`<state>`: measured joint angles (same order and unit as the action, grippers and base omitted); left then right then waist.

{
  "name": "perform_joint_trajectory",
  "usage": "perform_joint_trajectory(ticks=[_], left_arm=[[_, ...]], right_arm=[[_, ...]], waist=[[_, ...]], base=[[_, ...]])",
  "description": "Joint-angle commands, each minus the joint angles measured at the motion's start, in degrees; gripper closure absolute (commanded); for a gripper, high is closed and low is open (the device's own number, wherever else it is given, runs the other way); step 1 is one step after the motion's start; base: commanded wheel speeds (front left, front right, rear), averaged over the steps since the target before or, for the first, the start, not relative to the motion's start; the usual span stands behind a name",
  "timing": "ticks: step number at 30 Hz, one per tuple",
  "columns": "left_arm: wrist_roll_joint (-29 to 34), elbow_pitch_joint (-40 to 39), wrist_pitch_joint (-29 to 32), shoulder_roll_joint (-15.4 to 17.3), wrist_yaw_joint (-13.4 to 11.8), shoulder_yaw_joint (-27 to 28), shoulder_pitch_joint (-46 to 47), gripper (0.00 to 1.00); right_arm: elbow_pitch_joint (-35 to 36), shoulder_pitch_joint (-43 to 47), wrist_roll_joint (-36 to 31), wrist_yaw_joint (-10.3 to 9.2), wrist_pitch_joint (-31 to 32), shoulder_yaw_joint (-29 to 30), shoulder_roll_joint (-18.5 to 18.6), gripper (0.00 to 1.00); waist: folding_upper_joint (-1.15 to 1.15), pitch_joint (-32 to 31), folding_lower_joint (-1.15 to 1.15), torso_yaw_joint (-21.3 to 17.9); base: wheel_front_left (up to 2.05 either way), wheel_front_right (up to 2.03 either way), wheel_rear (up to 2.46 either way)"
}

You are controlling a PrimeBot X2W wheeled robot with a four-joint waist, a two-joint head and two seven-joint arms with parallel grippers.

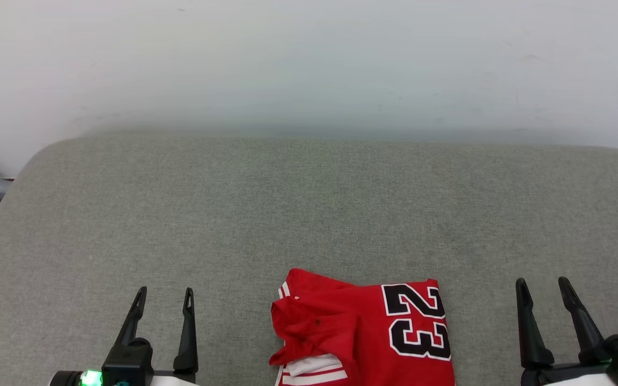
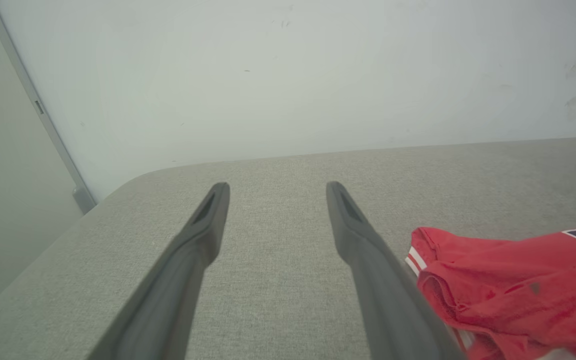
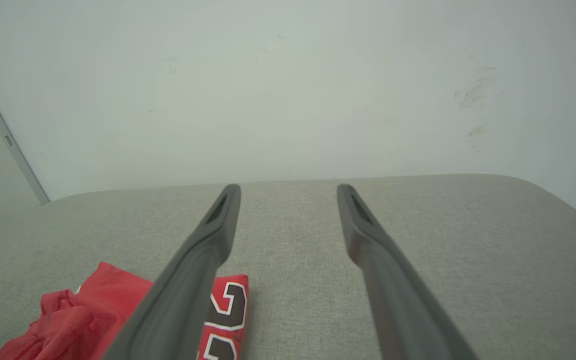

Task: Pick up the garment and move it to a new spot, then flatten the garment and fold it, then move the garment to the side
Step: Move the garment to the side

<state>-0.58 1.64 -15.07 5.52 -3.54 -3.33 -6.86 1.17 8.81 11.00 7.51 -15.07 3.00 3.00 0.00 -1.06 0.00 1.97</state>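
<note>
- Nearest: the left gripper (image 1: 165, 292) and right gripper (image 1: 542, 283), fingers spread apart, both empty.
- Between them, the red garment (image 1: 362, 332) lies bunched on the grey cushion (image 1: 309, 214), number 23 showing.
- This fits a heap awaiting pickup, or a rough fold awaiting its move aside; either likely needs a hold on the cloth.
- Beyond: a pale wall (image 1: 309, 64).

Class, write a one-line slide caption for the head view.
A red jersey numbered 23 lies bunched on the grey cushion between the open left tool and the open right tool.

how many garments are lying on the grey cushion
1: the red garment, lying at the near middle of the grey cushion. Its lower part runs off the head view's bottom edge, so anything beneath is hidden.
</note>
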Motion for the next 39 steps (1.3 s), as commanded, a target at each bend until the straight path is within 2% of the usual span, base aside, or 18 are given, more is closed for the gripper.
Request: perform_joint_trajectory(ticks=[1,5,8,12,16,20,21,24,28,31,39], left_arm=[[0.0,-0.1,-0.1,0.2,-0.2,0.0,-0.6,0.00],[-0.1,-0.2,-0.1,0.1,-0.4,-0.2,-0.3,0.00],[-0.2,-0.3,-0.1,0.1,-0.4,-0.4,0.0,0.00],[-0.1,-0.7,-0.1,0.0,-0.6,-0.5,-0.3,0.00],[-0.2,-0.6,-0.1,-0.1,-0.8,-0.5,-0.7,0.00],[-0.3,-0.5,-0.1,-0.2,-1.0,-0.6,0.0,0.00],[-0.3,-0.5,-0.1,-0.4,-1.0,-0.8,0.8,0.00],[-0.4,-0.5,-0.1,-0.5,-1.1,-0.9,1.5,0.00],[-0.5,-0.5,-0.1,-0.8,-1.2,-1.2,2.5,0.00],[-0.6,-0.6,-0.1,-1.0,-1.1,-1.5,3.2,0.00],[-0.5,-0.2,-0.1,-1.3,-0.8,-2.1,5.3,0.00]], right_arm=[[-0.1,-0.5,-0.4,-0.05,-0.1,0.0,-0.2,0.00],[0.1,-3.8,-1.9,-0.05,-0.1,-0.5,0.2,0.00],[-0.2,-7.8,-1.5,-0.05,0.9,-1.1,2.6,0.00],[0.7,-14.1,0.3,-0.05,7.0,-3.9,6.8,0.00],[2.0,-19.3,4.9,-0.05,17.4,-9.0,11.4,0.00],[1.9,-22.2,10.4,-0.05,30.4,-14.1,15.5,0.00],[1.8,-23.5,13.6,-0.05,38.7,-18.3,18.7,0.00],[0.9,-23.5,15.9,-0.05,45.2,-21.7,21.4,0.00],[-1.1,-22.5,19.3,-0.05,51.9,-24.5,23.4,0.00],[-2.7,-22.0,21.3,-0.05,54.7,-25.6,24.1,0.00],[-8.5,-22.0,23.0,-0.05,55.7,-27.7,23.2,0.00]], waist=[[0.00,0.0,0.00,0.1],[0.00,0.2,0.00,0.4],[0.00,0.3,0.00,0.8],[0.00,0.5,0.00,1.3],[0.00,0.9,0.00,1.8],[0.00,1.5,0.00,2.2],[0.00,2.3,0.00,2.6],[0.00,3.1,0.00,3.0],[0.00,4.4,0.00,3.7],[0.00,5.6,0.00,4.3],[0.00,8.7,0.00,6.2]], base=[[0.00,0.00,0.00],[0.00,0.00,0.00],[0.00,0.00,0.00],[0.00,0.00,0.00],[0.00,0.00,0.00],[0.00,0.00,0.00],[0.00,0.00,0.00],[0.00,0.00,0.00],[0.00,0.00,0.00],[0.00,0.00,0.00],[0.00,0.00,0.00]])
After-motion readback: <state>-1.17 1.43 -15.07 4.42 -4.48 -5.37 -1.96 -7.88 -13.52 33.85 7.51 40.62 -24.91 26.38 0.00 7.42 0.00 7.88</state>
